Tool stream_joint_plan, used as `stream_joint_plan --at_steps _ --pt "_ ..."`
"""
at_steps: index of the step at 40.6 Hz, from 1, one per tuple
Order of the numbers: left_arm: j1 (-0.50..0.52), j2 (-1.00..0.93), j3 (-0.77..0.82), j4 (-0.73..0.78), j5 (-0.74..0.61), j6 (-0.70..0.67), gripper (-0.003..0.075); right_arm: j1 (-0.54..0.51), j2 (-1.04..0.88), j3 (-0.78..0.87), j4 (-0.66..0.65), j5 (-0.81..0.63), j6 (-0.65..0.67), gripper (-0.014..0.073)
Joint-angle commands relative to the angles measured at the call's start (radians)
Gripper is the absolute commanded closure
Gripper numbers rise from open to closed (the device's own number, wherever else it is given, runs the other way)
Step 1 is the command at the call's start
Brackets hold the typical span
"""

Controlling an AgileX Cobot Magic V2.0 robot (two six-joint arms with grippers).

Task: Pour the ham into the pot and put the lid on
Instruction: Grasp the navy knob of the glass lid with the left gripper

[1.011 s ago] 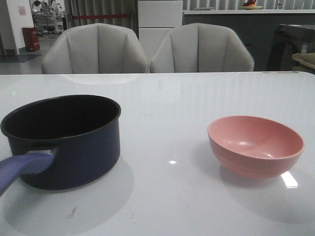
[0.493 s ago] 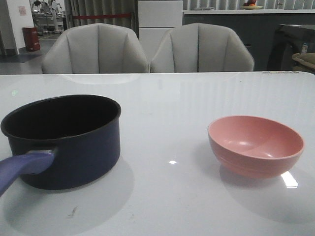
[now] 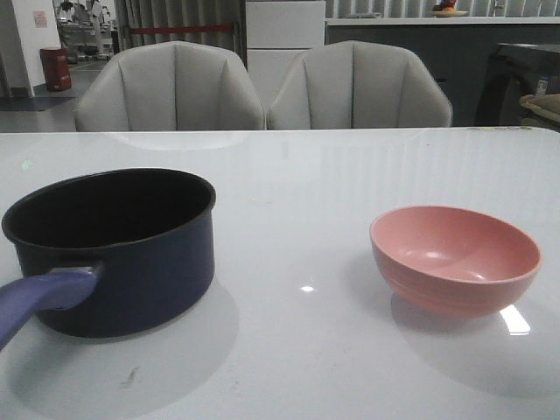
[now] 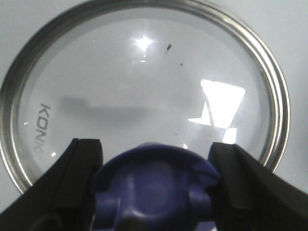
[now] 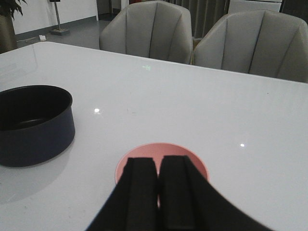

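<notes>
My left gripper (image 4: 154, 192) is partly closed, one black finger (image 4: 72, 187) on each side of the blue-purple knob (image 4: 154, 187) of the lid (image 4: 144, 96). The knob sits between my fingers, and the pads grip it. The glass lid lies flat on the white table (image 4: 293, 29), spreading out beyond my fingertips, with its steel rim all around (some letters are printed on the glass near my one finger).

My right gripper (image 5: 158, 192) has its two fingers pressed together, with nothing between them. Directly under and a little beyond the fingertips is the pink bowl (image 5: 144, 156), partly hidden by my fingers. In the front view the bowl (image 3: 455, 258) looks empty inside.

The pot (image 3: 109, 249) stands upright on the table (image 3: 297, 184), well apart from the bowl, on the side of my left arm. Its purple-blue handle (image 3: 39, 302) points toward me. From my right gripper the pot (image 5: 33, 125) is far off to the left side. Its inside is black, and I cannot make out the ham in it. Two grey chairs (image 3: 262, 87) stand behind the table.
</notes>
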Motion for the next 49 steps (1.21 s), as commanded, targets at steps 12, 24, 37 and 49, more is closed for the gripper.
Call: stream_joint_plan --at_steps 12,24,37,49 --pt "-0.007 -0.125 -0.053 -0.013 0.027 0.0 0.0507 0.002 0.01 -0.029 0.002 -0.08 -0.007 0.0431" --pt "-0.021 -0.215 -0.169 -0.015 0.093 0.011 0.0507 0.002 0.01 -0.029 0.002 -0.08 -0.007 0.0431" --pt "-0.248 -0.228 -0.299 -0.011 0.146 0.028 0.0514 0.002 0.01 -0.029 0.002 -0.082 -0.007 0.0431" --pt "-0.475 -0.201 -0.319 -0.002 0.161 0.048 0.0514 0.002 0.01 -0.029 0.002 -0.082 -0.007 0.0431"
